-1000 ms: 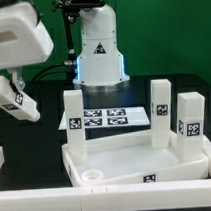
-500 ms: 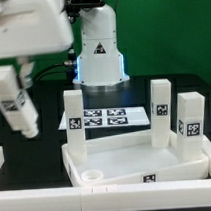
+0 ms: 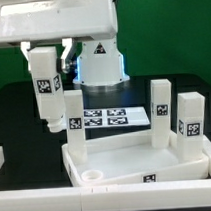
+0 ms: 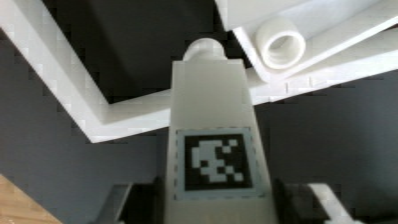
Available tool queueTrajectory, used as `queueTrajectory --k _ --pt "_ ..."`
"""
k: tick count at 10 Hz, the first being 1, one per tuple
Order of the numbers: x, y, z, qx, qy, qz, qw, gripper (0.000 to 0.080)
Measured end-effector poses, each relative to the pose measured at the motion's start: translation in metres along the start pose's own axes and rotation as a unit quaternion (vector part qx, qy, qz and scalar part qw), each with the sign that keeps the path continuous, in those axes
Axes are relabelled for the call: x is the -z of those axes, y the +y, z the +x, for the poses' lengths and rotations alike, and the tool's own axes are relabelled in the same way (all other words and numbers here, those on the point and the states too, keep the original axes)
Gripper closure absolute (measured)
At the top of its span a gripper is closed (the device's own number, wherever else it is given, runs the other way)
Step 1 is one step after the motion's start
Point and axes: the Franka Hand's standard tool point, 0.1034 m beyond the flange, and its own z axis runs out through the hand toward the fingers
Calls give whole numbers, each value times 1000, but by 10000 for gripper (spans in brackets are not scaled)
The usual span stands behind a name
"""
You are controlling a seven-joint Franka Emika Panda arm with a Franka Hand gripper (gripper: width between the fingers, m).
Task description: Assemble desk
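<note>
White plastic blocky leg [image 3: 46, 94] with a black-and-white square tag, pinched upright in the two-finger gripper [image 3: 44, 59], hanging clear of the table above the far-left corner of the wide flat white rimmed desk panel [image 3: 147, 163] in the exterior view. Three more tagged white legs standing in the panel: one at far left [image 3: 73, 121], two at far right [image 3: 161, 112] [image 3: 189, 119], with the near-left round socket [image 3: 92, 175] open. From the wrist view, fingers [image 4: 322, 198] clamped on either side of the leg [image 4: 214, 125], its rounded tip over the black table beside the panel rim [image 4: 80, 95], near a socket [image 4: 283, 44]; flat white marker board [image 3: 106, 118] lying on the black table [image 3: 25, 128] beyond the panel.
</note>
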Motion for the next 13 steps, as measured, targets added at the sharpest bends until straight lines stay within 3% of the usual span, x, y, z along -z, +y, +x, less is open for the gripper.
queueTrajectory --k 1,3,4,5,6,8,12,13 --pt "-1 -4 0 -3 -1 0 1000 515" --pt "-14 -58 2 17 0 10 1000 515" --pt "-18 -63 8 43 25 8 999 515" --pt "-24 -42 4 58 67 -9 996 515" --pt "-29 -44 -7 47 40 -4 998 515" --pt "-28 -45 -4 50 43 -4 998 515" --pt "-44 -66 12 48 40 1 998 515" --pt "-50 -73 10 47 39 2 998 515"
